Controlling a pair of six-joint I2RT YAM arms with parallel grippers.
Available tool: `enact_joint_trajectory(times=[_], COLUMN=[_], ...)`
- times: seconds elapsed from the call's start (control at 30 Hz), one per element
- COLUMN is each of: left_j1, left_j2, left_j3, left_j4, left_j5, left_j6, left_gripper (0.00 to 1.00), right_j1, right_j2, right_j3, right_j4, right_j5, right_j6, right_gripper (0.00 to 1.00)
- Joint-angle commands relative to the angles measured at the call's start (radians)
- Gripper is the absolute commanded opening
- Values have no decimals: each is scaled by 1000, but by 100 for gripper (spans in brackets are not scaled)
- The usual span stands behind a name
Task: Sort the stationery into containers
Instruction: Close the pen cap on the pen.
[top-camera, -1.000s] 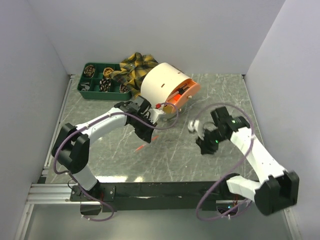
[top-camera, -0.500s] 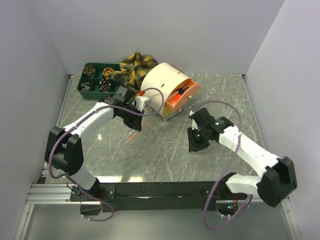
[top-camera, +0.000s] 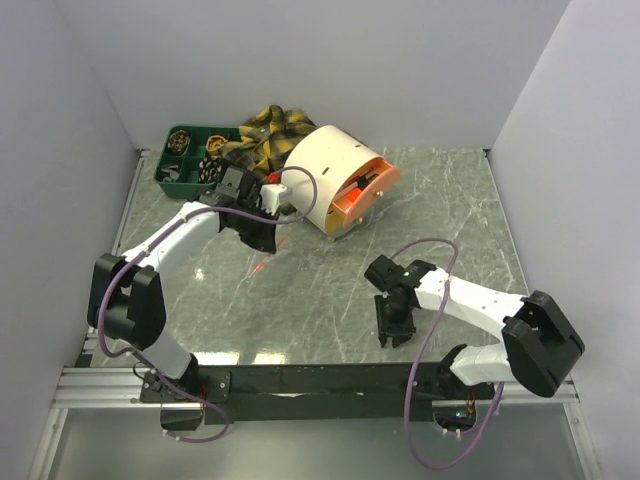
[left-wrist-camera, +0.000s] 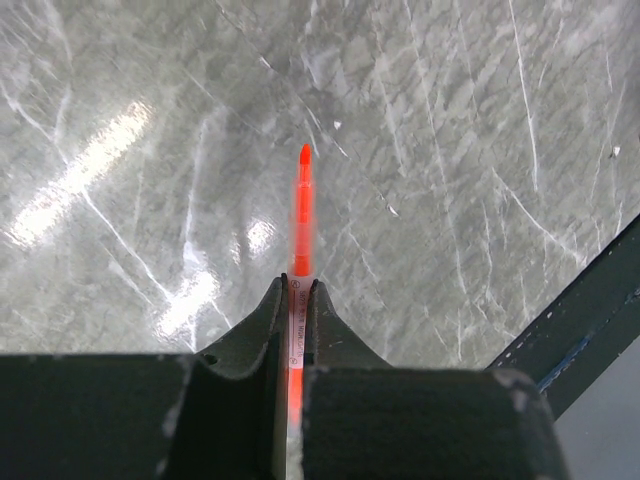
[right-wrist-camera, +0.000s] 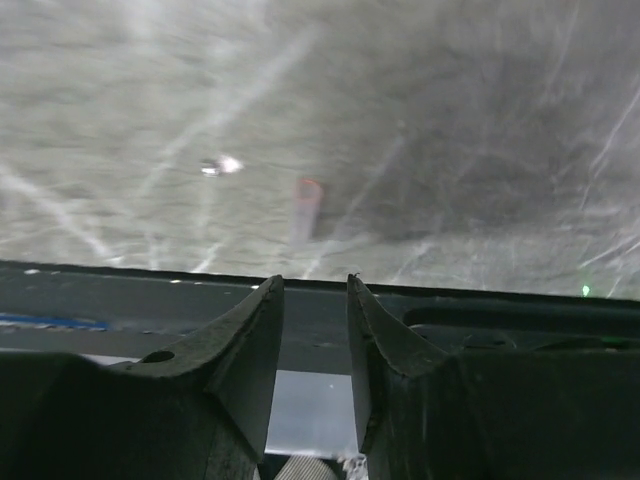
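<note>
Setting: robotics lab test cell.

Evidence:
- Plain white panel walls box in a grey marble-patterned counter on three sides, across the upper part of the frame.
- Two white-and-black jointed robot arms, left and right, are mounted on a black base rail along the bottom edge.
- A bare aluminium extrusion frame sits at lower left.
- Loose purple cables loop along both arms.
- Both wrist views show the same grey counter surface.
</note>
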Motion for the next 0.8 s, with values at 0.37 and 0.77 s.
enact_joint_trajectory(times=[0.37,0.77], left_j1=[10,18], left_j2=[-34,-40], left_j3=[42,48], left_j4=[41,36], left_j5=[44,59], left_j6=[-20,-8], left_gripper=[1,1], right_j1=[57,59], right_j2=[7,-5], right_j3=[-51,-5], right_j4=[164,127], right_j5=[-19,16], right_j6=[123,106], right_gripper=[34,34])
